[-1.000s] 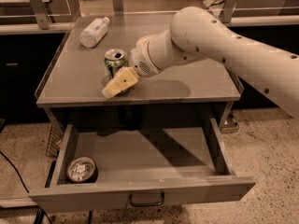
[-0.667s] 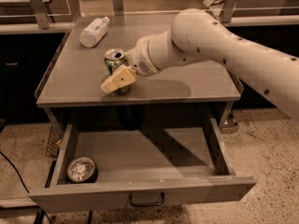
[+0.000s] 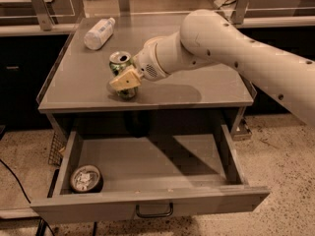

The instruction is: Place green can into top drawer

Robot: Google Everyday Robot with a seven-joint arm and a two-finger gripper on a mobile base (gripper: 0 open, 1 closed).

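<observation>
Just claw (image 3: 124, 80) at one green can (image 3: 119, 61)

Table (image 3: 206, 85) bears bottle (image 3: 98, 32), green can (image 3: 119, 61); claw (image 3: 125, 81) at can.

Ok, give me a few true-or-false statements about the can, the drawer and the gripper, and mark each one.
1. The drawer is pulled open. True.
2. The green can lies in the drawer. False: it stands on the cabinet top, right at the gripper.
3. A white bottle lies on its side on the cabinet top. True.
4. The drawer holds nothing. False: a round tin sits in its front corner, at the left of the picture.
</observation>
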